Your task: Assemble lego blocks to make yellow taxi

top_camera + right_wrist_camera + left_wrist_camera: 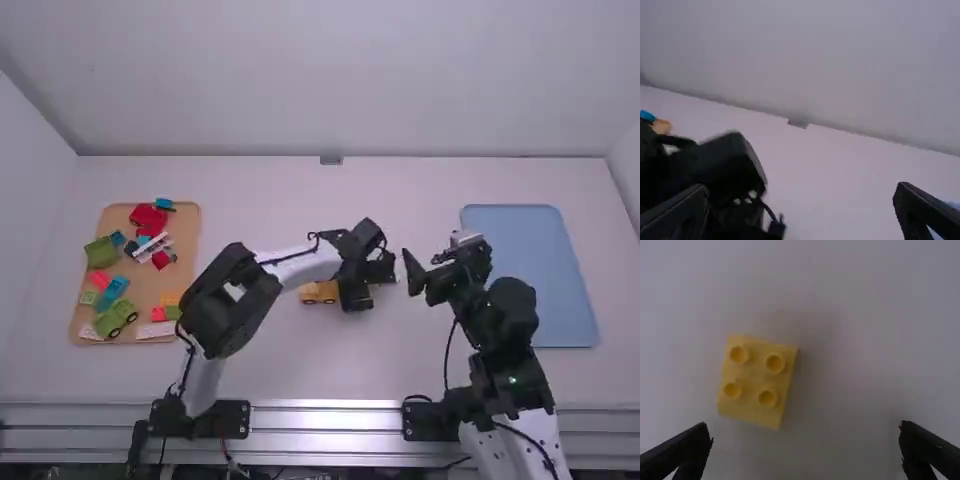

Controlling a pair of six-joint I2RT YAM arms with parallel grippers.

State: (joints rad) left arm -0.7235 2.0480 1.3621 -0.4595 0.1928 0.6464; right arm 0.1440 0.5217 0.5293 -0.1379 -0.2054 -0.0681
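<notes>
From the high view, soft, even light falls on my desk [300, 375] and the pale wall [330, 80]; I can't tell where it comes from. A dull sheen runs along the metal rail [320, 418]. My left wrist view is dimmer, with faint, soft-edged shadows beside the yellow block [754, 382], whose outline is slightly blurred. In my right wrist view the wall looks greyer than the desk, and my dark left arm [722, 162] is smeared, its detail lost in black.
</notes>
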